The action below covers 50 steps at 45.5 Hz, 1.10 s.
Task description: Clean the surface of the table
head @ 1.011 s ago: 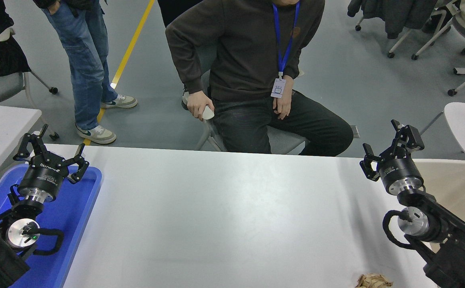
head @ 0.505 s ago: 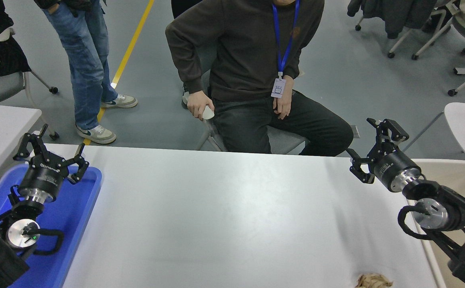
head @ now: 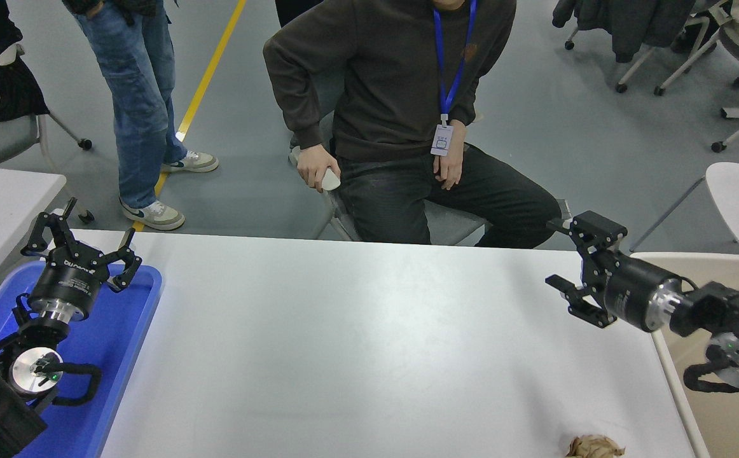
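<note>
One second has swung my right gripper [head: 566, 254] from twelve toward nine o'clock — jaws wide, empty; the crumpled paper [head: 594, 446] awaits at five o'clock on the table surface [head: 357, 343].

Grey floor [head: 573, 127], yellow line [head: 207, 76], wheeled chairs [head: 694, 44]

Blue tray [head: 134, 356] far left, beige bin [head: 719, 407] far right. Crumpled brown wad [head: 594, 446], maybe paper, at near edge. Seated person [head: 407, 114] opposite; another stands [head: 131, 95] left.
</note>
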Each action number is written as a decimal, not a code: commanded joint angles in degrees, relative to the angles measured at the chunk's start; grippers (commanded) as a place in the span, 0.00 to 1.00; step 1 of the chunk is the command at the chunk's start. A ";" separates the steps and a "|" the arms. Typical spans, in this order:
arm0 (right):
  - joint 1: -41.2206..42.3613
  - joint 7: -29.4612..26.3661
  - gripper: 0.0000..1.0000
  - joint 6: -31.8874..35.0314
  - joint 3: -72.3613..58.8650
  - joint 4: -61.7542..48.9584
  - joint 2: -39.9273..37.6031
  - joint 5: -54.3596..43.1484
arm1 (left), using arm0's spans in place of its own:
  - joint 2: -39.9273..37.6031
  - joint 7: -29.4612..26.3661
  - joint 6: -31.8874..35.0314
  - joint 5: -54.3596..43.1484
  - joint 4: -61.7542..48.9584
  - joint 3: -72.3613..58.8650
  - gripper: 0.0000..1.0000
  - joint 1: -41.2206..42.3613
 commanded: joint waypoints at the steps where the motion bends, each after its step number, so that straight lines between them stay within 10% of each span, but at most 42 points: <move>1: 0.52 -2.69 0.99 6.71 -4.34 5.83 -5.89 -10.72 | 0.00 0.00 -0.05 0.08 -0.01 0.00 1.00 0.00; 34: 0.78 -2.69 0.99 15.33 -8.82 11.79 -8.17 -59.15 | 0.00 0.00 -0.05 0.08 -0.01 0.00 1.00 0.00; 50: -0.18 -2.43 0.99 17.53 -16.46 11.79 -8.18 -63.11 | 0.00 0.00 -0.06 -0.01 -0.01 0.00 1.00 0.00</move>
